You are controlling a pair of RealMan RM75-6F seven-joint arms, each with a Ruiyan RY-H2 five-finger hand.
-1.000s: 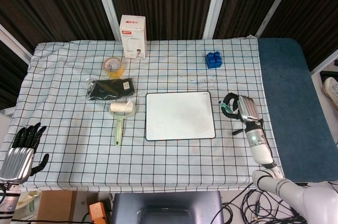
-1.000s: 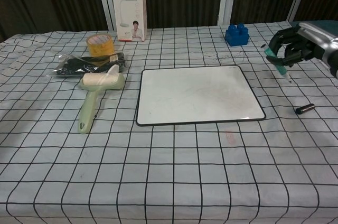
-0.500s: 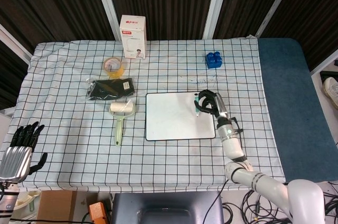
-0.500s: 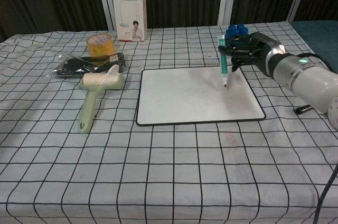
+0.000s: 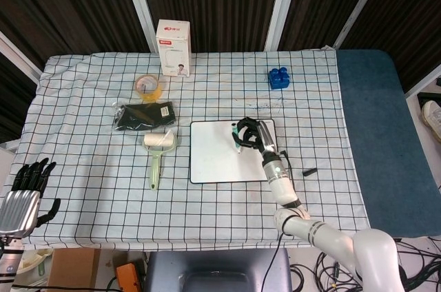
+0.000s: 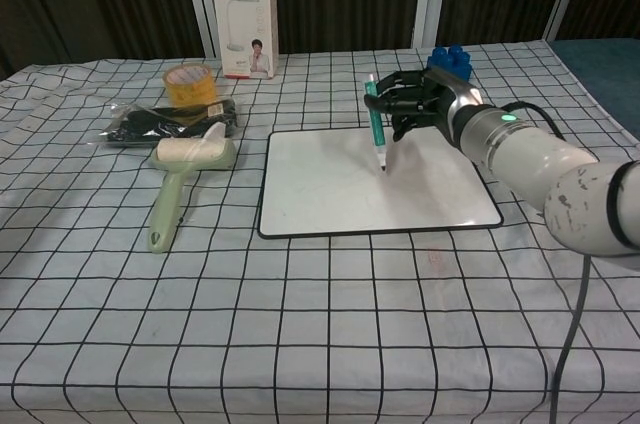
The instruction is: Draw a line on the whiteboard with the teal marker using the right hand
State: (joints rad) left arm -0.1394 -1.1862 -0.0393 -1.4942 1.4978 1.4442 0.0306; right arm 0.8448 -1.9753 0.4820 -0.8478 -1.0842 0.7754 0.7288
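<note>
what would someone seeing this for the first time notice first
The eye goes to the right robot hand holding the teal marker nearly upright over the whiteboard at the table's middle, tip down near the board's upper centre. Next would be the pale green lint roller left of the board, and the white and red box standing at the far edge. The left robot hand hangs idle off the table's near left corner.

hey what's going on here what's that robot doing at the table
The right robot hand holds a teal marker nearly upright, tip down over the whiteboard, about to draw a line. No fresh line shows on the board. The left robot hand sits idle at the near left table edge, holding nothing.
</note>
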